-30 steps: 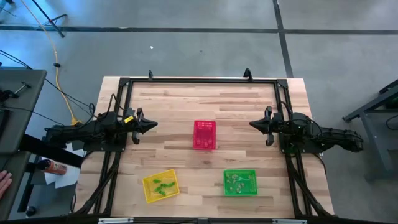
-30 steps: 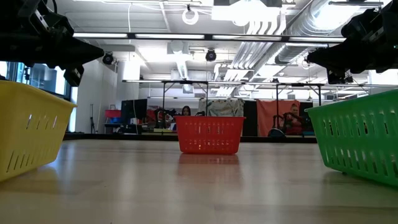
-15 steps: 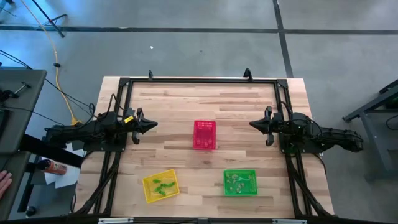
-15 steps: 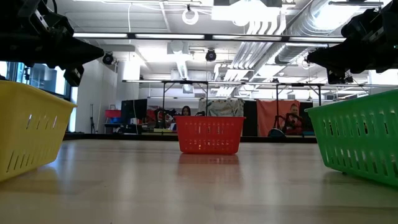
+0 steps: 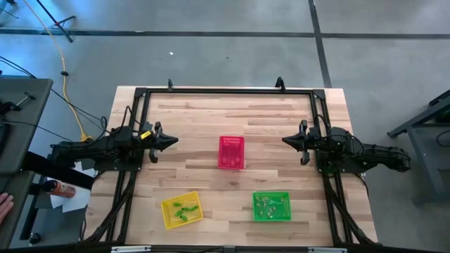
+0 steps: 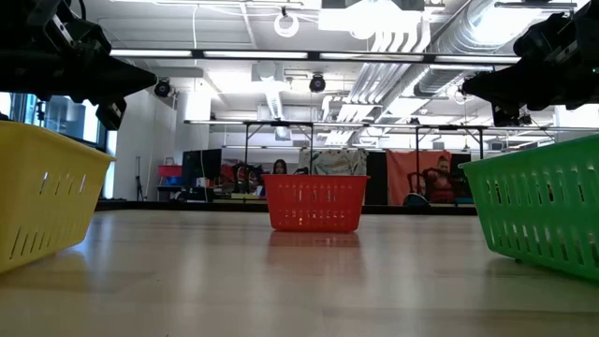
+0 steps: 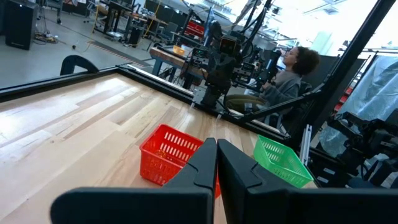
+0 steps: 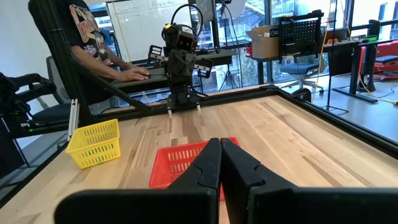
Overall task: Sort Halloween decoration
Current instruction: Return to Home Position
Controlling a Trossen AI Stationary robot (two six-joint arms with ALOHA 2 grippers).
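Sorting looks done: trinkets sit in baskets and both arms are drawn back to the sides.

No loose piece shows on the pale, striped wooden plank worktop (image 5: 211,119), so little seems left but parking the arms. The green trinkets (image 5: 183,210) lie in the yellow basket (image 5: 164,211) near the front edge, and the pale trinkets (image 5: 269,205) in the green basket (image 5: 271,192) beside it. Whether orange-red ones lie in the pink-red basket (image 5: 231,138) at the centre cannot be told, as they would blend with its floor. All three baskets are rectangular plastic with slotted mesh walls. The left gripper (image 5: 173,140) hangs above the worktop's left side and the right gripper (image 5: 285,140) above its right, facing each other, each with its dark tapered fingers pressed together on nothing.
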